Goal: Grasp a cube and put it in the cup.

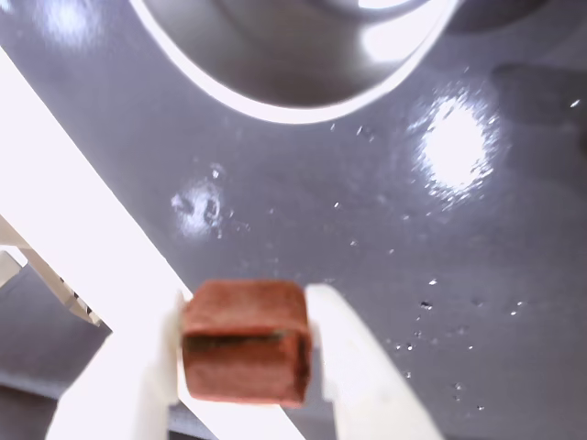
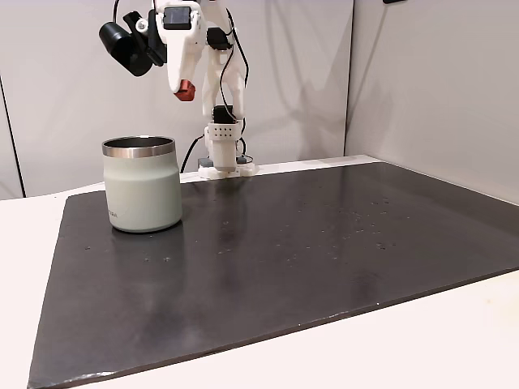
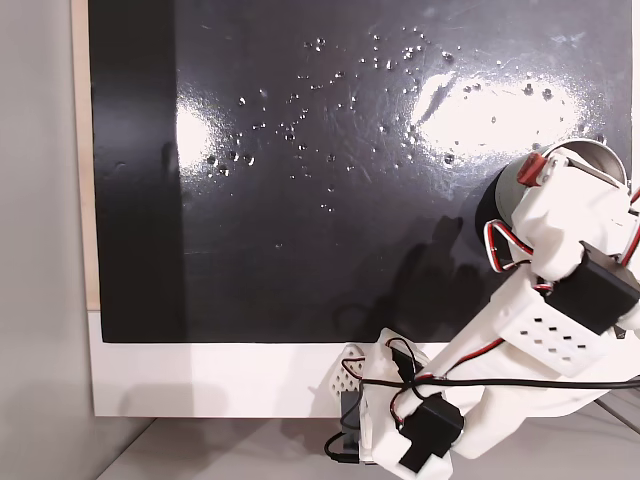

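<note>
The small reddish-brown cube (image 1: pixel 246 341) sits clamped between the two white fingers of my gripper (image 1: pixel 246 353), low in the wrist view. In a fixed view the cube (image 2: pixel 186 91) hangs high in the air, above and a little to the right of the pale green cup (image 2: pixel 142 184). The cup's steel rim (image 1: pixel 293 108) curves across the top of the wrist view, ahead of the cube. In the other fixed view, from above, the cube (image 3: pixel 533 168) lies at the left edge of the cup's opening (image 3: pixel 585 155), with the arm covering most of the cup.
A glossy black mat (image 2: pixel 308 243) covers the table, speckled with small droplets and light glare. The arm's white base (image 2: pixel 220 158) stands at the mat's far edge. White table surface (image 2: pixel 454 340) borders the mat.
</note>
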Tool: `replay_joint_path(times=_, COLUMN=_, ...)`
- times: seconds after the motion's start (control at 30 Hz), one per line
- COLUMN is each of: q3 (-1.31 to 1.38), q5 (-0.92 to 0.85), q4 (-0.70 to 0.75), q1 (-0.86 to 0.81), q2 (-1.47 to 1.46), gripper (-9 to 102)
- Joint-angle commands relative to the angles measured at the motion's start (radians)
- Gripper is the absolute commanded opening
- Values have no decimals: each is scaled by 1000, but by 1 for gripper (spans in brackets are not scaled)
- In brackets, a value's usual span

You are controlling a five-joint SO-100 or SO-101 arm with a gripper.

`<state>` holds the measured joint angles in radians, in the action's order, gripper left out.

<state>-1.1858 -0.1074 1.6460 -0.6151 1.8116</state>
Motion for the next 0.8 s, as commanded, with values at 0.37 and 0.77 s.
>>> replay_joint_path(times=0.37, q3=64, q5=-135, q4=64, q1=-192, q2=-124, gripper=2)
replay_joint_path(times=0.77, q3=64, q5=-135, q4=66, q1=-218, q2=-153, gripper=2)
